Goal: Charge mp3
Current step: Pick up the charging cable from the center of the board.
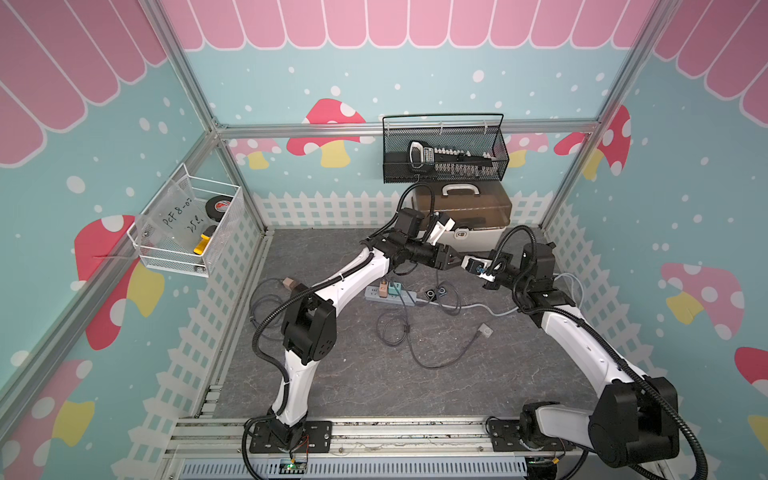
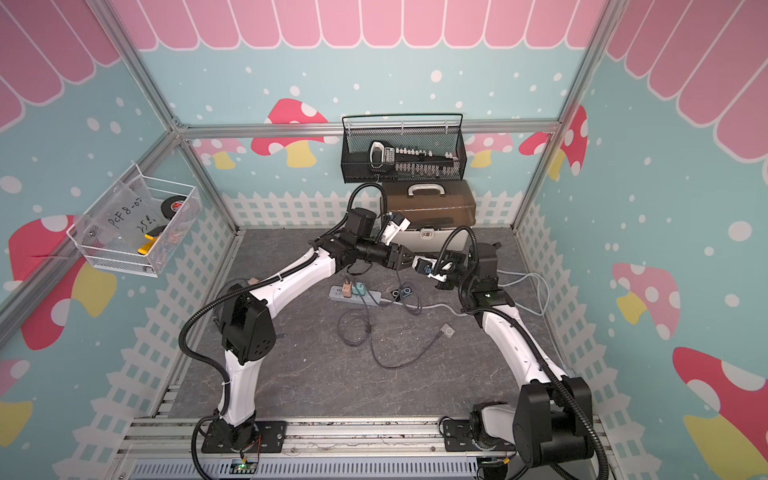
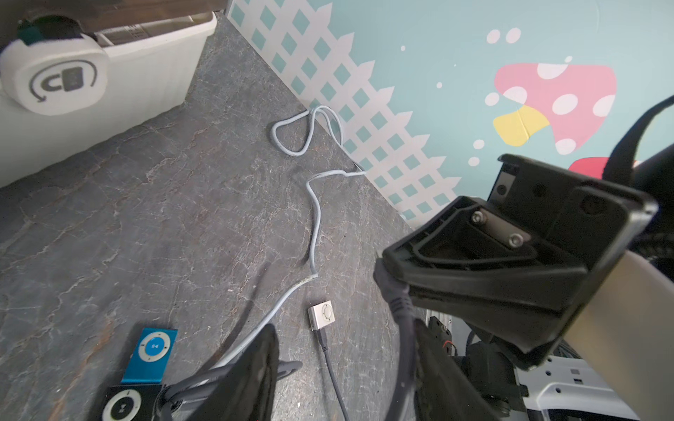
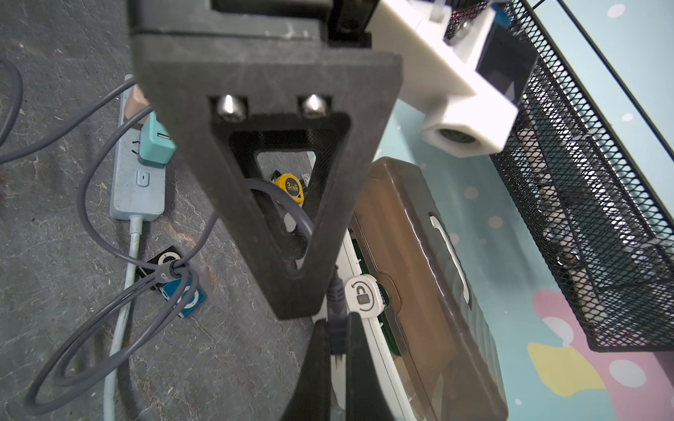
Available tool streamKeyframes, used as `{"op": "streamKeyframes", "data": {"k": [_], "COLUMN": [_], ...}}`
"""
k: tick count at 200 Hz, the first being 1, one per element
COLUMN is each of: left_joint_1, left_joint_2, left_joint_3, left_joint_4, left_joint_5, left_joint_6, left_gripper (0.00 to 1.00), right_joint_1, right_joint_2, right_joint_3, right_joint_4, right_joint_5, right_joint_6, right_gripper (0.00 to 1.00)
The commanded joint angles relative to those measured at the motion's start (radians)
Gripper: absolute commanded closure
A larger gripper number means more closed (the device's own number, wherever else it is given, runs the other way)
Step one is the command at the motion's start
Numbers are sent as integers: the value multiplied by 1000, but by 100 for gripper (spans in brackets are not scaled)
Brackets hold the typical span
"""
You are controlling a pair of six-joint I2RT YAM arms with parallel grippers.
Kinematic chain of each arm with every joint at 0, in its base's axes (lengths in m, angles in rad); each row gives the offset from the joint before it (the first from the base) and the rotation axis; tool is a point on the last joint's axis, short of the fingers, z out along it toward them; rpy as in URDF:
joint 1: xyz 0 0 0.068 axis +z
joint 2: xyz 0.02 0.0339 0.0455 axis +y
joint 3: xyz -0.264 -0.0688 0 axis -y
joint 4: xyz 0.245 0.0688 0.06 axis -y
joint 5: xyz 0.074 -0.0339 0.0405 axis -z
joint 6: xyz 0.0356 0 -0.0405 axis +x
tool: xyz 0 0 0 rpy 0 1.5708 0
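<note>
Now, midair handover over the table: left gripper and right gripper meet on the gray cable, blue mp3 lying on table below, next to a black one. Imo close left square, just behind the plug, before right lets go. Left fingers abt half open, cable between, nothing gripped; right's clenched on plug.

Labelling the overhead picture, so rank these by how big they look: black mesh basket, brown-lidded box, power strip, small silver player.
Largest: black mesh basket and brown-lidded box. Too close to rank, since the basket hangs higher and the left arm covers part of the box.
Next: power strip.
Smallest: silver player.
</note>
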Motion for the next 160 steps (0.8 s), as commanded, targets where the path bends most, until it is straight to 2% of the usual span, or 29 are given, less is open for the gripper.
{"op": "streamKeyframes", "data": {"k": [1,60,160], "left_joint_1": [5,5,5], "left_joint_2": [20,22,33], "left_joint_3": [31,43,40], "left_joint_4": [-14,9,33], "left_joint_5": [33,28,42], "left_joint_6": [-31,-58,-54], "left_gripper": [52,57,93], "right_joint_1": [14,39,58], "right_joint_2": [21,48,63], "right_joint_3": [17,21,29], "right_joint_4": [28,25,66], "right_joint_5": [-38,-20,34], "right_joint_6": [-14,-40,5], "right_gripper": [100,100,100]}}
